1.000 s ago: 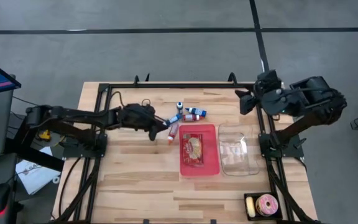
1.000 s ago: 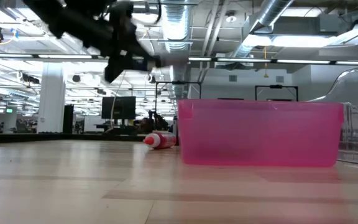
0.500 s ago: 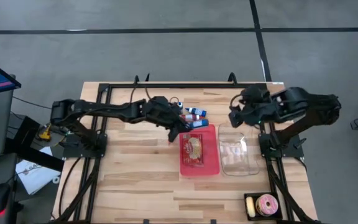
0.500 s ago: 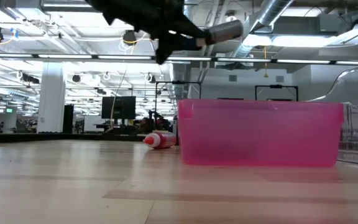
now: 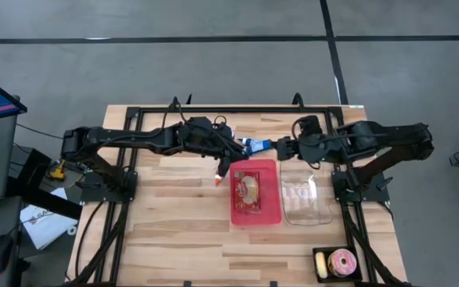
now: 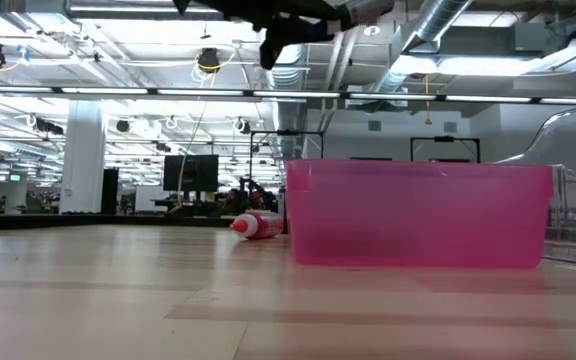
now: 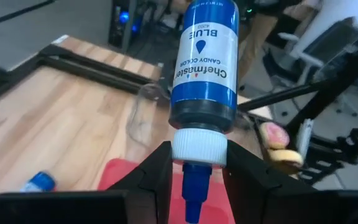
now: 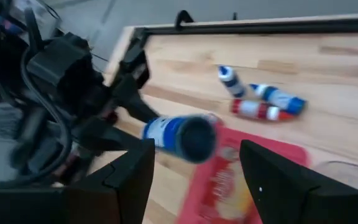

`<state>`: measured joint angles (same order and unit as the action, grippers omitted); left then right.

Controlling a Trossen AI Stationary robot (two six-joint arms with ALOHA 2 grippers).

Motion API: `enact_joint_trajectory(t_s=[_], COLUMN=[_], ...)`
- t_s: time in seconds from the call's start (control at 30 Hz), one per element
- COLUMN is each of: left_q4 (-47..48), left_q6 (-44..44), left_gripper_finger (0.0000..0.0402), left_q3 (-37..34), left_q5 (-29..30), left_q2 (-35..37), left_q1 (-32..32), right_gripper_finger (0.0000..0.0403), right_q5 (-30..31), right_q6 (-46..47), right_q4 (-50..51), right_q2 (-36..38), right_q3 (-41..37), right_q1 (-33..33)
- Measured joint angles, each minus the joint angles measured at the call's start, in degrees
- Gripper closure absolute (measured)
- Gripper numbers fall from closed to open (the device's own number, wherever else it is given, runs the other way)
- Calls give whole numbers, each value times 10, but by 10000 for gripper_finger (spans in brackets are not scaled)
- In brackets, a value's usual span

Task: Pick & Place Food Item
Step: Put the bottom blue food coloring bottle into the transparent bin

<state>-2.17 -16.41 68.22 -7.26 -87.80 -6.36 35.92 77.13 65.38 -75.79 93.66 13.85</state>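
Blue bottle (image 7: 204, 59) sits clamped by its cap in the left tool (image 7: 194, 168).

Tray (image 5: 270, 215) mid-table (image 5: 174, 231); clear container (image 5: 319, 209) just right of it; loose bottles (image 5: 251, 146) behind tray; donut box (image 5: 337, 263) at near right corner.

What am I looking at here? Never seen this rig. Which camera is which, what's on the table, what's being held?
Two dark robot arms work at a wooden table. One camera looks straight down, one sits at table height, and one rides on each wrist. The left gripper is shut on a blue food-colouring bottle, lifted over the table. The right gripper faces it, open and empty. On the table: a pink plastic tray holding a packaged food item, a clear plastic container, and a few small bottles.
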Motion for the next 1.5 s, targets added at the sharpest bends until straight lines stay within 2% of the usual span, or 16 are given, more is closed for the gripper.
enact_joint_trajectory(t_s=[0.1, 0.23, 0.8, 1.1, 1.5], left_q4=[1, 3, 0, -4, -7], left_q6=[8, 11, 23, 23, 21], left_gripper_finger=[296, 296, 296, 296, 296], left_q3=[-1, -1, -1, -1, -1], left_q5=[10, 13, 45, 54, 71], left_q2=[6, 14, 51, 52, 52], left_q1=[0, 2, 8, 19, 20], right_gripper_finger=[175, 175, 174, 174, 174], right_q5=[-4, -15, -12, -15, -14], right_q6=[1, 8, 15, -28, -53], right_q4=[-70, -112, -112, -188, -220], right_q2=[0, -5, -24, -51, -52], right_q3=[-21, -31, -31, -30, -31], right_q1=[-2, -4, -24, -45, -53])
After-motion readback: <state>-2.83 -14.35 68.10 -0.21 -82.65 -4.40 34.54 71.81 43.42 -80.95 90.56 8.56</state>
